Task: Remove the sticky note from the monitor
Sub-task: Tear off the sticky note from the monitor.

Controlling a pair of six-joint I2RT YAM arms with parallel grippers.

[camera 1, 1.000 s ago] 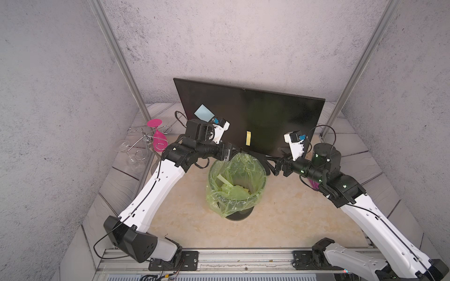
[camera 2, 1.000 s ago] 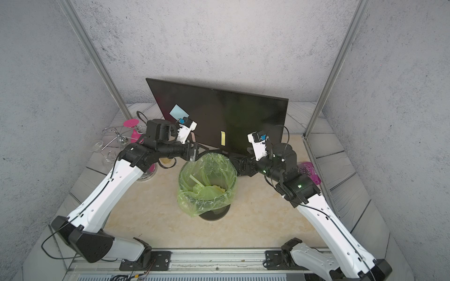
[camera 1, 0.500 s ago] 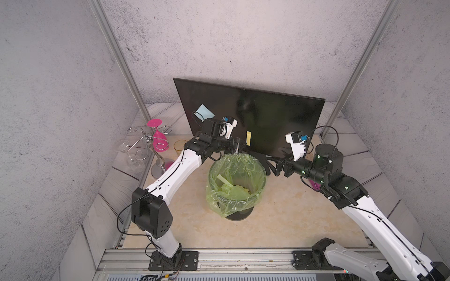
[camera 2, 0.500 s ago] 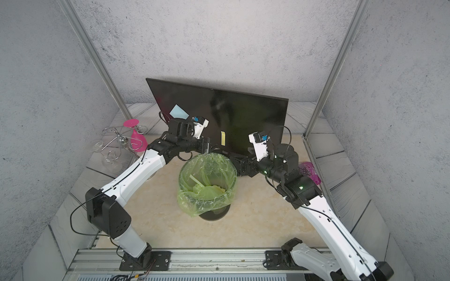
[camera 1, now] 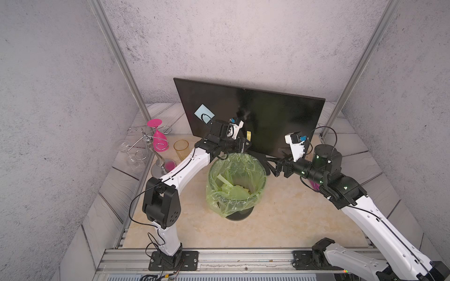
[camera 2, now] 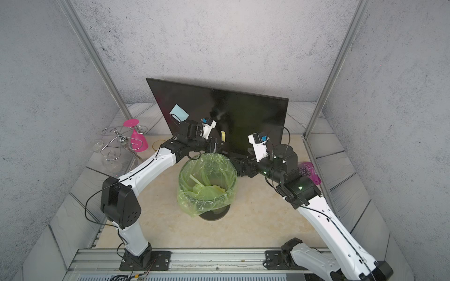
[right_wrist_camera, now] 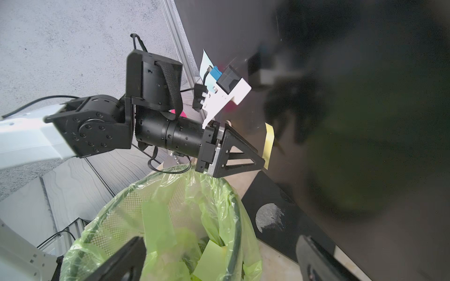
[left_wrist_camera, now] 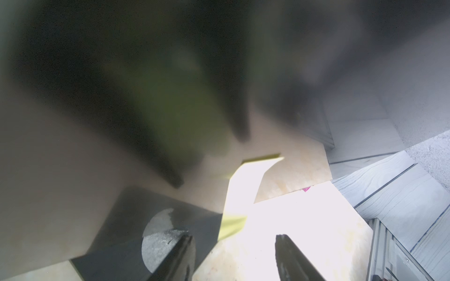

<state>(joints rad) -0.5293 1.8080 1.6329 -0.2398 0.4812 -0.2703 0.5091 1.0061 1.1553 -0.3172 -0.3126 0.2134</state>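
The black monitor [camera 1: 267, 116] stands at the back in both top views. A small yellow sticky note [camera 1: 248, 135] hangs low on its screen, and a blue sticky note [camera 1: 204, 113] is stuck further left. My left gripper [camera 1: 246, 144] is right at the yellow sticky note [right_wrist_camera: 269, 143]. In the left wrist view the yellow sticky note's [left_wrist_camera: 231, 226] free end lies in the gap ahead of my left gripper [left_wrist_camera: 233, 245], whose jaws stand partly apart. My right gripper [camera 1: 272, 166] hangs open over the bin's far edge, holding nothing.
A mesh bin lined with a green bag [camera 1: 214, 194] holds several discarded notes, in front of the monitor's flat base [right_wrist_camera: 275, 209]. A wire glass rack with a pink glass [camera 1: 158, 138] and an amber cup [camera 1: 181, 148] stand at the left. A pink object [camera 2: 310, 171] lies at the right.
My left arm has swung right from near the blue sticky note to the yellow one, and its jaws have narrowed. The right arm has stayed put.
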